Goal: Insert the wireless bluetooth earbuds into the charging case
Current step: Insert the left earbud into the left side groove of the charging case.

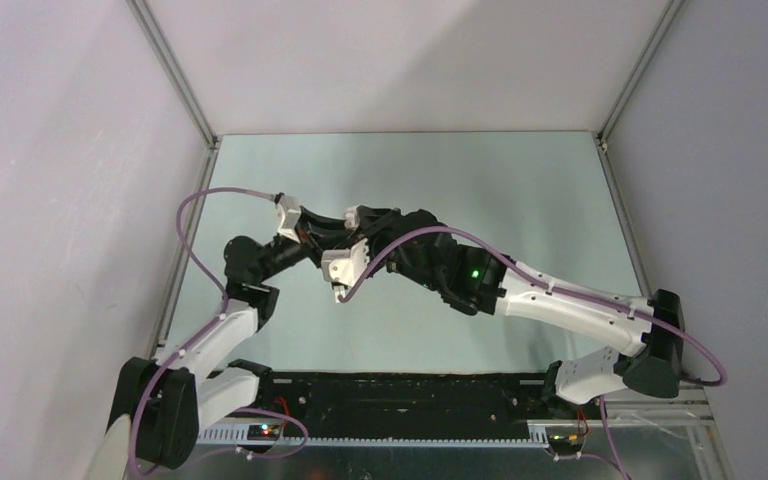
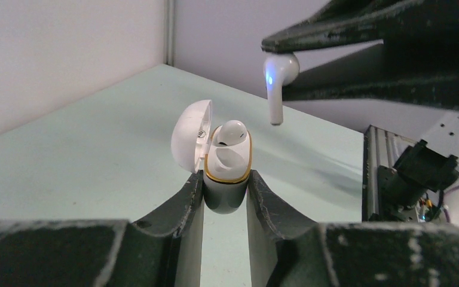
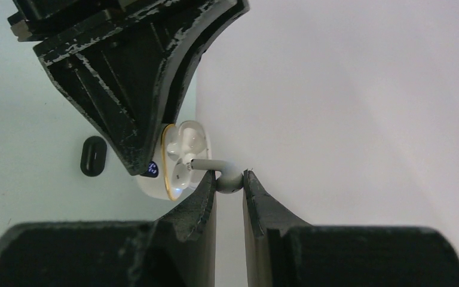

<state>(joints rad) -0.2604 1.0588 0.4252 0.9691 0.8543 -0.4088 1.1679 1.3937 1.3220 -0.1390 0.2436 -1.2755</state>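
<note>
My left gripper [image 2: 226, 186] is shut on the white charging case [image 2: 227, 170], held off the table with its lid [image 2: 190, 143] open to the left. One white earbud [image 2: 229, 131] sits in the case. My right gripper [image 3: 229, 178] is shut on the head of the second earbud [image 3: 224, 179], its stem pointing at the case's open pocket [image 3: 182, 161]. In the left wrist view this earbud [image 2: 278, 78] hangs above and right of the case, a blue light glowing on it. In the top view both grippers meet mid-table [image 1: 360, 255]; the case is partly hidden and the earbuds are hidden there.
A small black oval object [image 3: 93, 156] lies on the pale green table [image 2: 66, 149] beyond the case. White enclosure walls [image 1: 380, 60] stand at the back and sides. A black rail [image 1: 400, 395] runs along the near edge between the arm bases.
</note>
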